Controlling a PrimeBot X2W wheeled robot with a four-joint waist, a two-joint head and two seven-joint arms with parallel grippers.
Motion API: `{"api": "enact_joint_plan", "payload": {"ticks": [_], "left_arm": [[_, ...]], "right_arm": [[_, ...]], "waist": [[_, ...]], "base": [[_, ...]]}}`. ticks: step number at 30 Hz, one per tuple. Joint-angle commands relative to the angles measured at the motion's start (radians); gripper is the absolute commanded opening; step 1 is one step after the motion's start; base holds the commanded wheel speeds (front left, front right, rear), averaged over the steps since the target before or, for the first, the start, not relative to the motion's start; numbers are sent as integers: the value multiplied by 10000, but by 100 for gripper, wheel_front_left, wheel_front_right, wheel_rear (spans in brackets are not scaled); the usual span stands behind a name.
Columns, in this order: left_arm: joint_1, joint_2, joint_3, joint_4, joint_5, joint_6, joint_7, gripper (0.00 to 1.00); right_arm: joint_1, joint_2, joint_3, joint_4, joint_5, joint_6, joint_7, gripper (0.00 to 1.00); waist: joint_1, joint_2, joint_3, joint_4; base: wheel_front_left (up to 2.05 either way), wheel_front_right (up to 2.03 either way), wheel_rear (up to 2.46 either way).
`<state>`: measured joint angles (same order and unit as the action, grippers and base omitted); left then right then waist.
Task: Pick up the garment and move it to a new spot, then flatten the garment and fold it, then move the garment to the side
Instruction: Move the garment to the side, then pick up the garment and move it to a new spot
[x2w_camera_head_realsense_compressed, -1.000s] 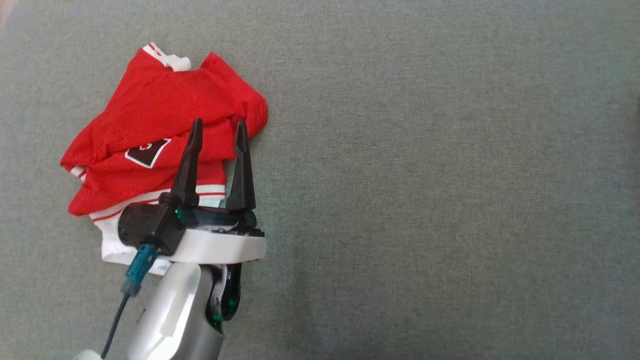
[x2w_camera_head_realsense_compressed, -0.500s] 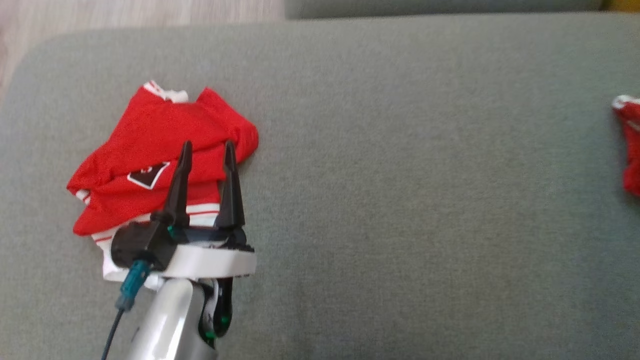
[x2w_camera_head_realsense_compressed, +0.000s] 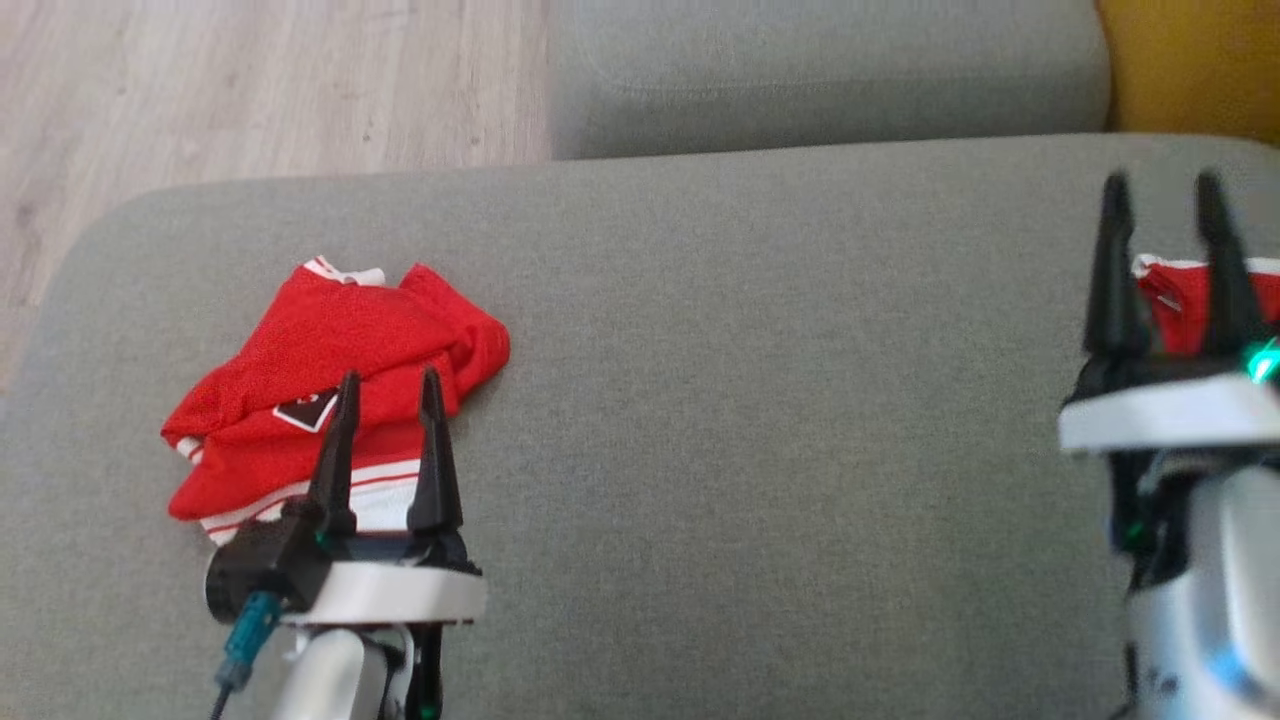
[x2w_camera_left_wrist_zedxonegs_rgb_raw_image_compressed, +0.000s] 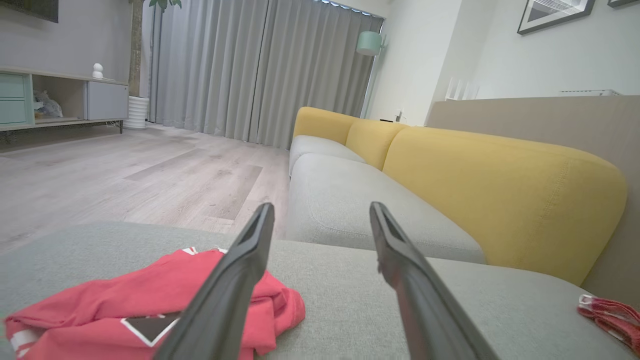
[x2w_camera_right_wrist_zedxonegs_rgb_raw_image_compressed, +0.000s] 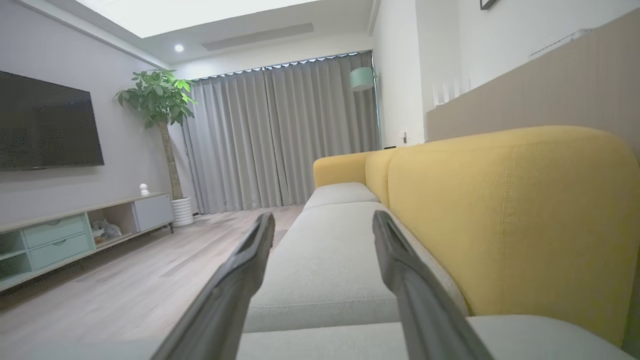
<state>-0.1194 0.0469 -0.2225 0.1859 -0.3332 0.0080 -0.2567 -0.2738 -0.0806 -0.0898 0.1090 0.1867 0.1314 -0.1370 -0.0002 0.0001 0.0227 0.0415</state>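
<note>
The garment (x2w_camera_head_realsense_compressed: 330, 400) is a red jersey with white trim and a black patch, lying loosely folded on the left part of the grey sofa seat (x2w_camera_head_realsense_compressed: 760, 400). My left gripper (x2w_camera_head_realsense_compressed: 390, 378) is over its near right edge, open, with nothing between the fingers. In the left wrist view the garment (x2w_camera_left_wrist_zedxonegs_rgb_raw_image_compressed: 125, 305) lies low at the left, under the left finger of my left gripper (x2w_camera_left_wrist_zedxonegs_rgb_raw_image_compressed: 321, 207). My right gripper (x2w_camera_head_realsense_compressed: 1162, 182) stands open at the far right, in front of a second red cloth (x2w_camera_head_realsense_compressed: 1180, 300). The right wrist view shows my right gripper (x2w_camera_right_wrist_zedxonegs_rgb_raw_image_compressed: 322, 216) open and holding nothing.
The yellow backrest (x2w_camera_left_wrist_zedxonegs_rgb_raw_image_compressed: 500, 190) runs along the seat's right side. A second grey seat cushion (x2w_camera_head_realsense_compressed: 820, 70) adjoins at the far end. Wooden floor (x2w_camera_head_realsense_compressed: 250, 90) lies beyond the seat's far left edge. The second red cloth (x2w_camera_left_wrist_zedxonegs_rgb_raw_image_compressed: 607, 317) lies by the backrest.
The head camera has tilted up, bringing the floor, the far cushion and the backrest into view. My right gripper has come into view, open. My left gripper has drawn back slightly over the garment.
</note>
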Motion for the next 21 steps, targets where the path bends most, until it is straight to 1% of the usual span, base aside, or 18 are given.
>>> {"api": "enact_joint_plan", "payload": {"ticks": [1, 3, 6, 11, 16, 21], "left_arm": [[-58, 33, 370, -225, 167, -49, -51, 100], [155, 33, 337, -96, 374, -81, -51, 100], [435, 33, 381, -62, 359, -115, -51, 100], [760, 33, 492, -10, 497, -123, -51, 100], [1017, 33, 547, -54, 436, -94, -51, 100], [1061, 33, 550, -87, 372, -67, -51, 100]], "right_arm": [[171, 111, 241, -321, 69, -7, -315, 100], [740, 240, 399, -155, 123, -7, -584, 100], [1564, 292, 728, 207, -51, -7, -861, 100], [2330, 300, 842, 657, 169, -7, -1105, 100], [2822, 302, 924, 789, 105, -7, -1217, 100], [2866, 302, 983, 758, 143, -7, -1241, 100]], "waist": [[2, -1, -189, 30], [2, -1, -317, 48], [2, -1, -446, 79], [2, -1, -588, 63], [2, -1, -679, 46], [2, -1, -650, 7]], "base": [[0, 0, 0], [0, 0, 0], [0, 0, 0], [0, 0, 0], [0, 0, 0], [0, 0, 0]]}}
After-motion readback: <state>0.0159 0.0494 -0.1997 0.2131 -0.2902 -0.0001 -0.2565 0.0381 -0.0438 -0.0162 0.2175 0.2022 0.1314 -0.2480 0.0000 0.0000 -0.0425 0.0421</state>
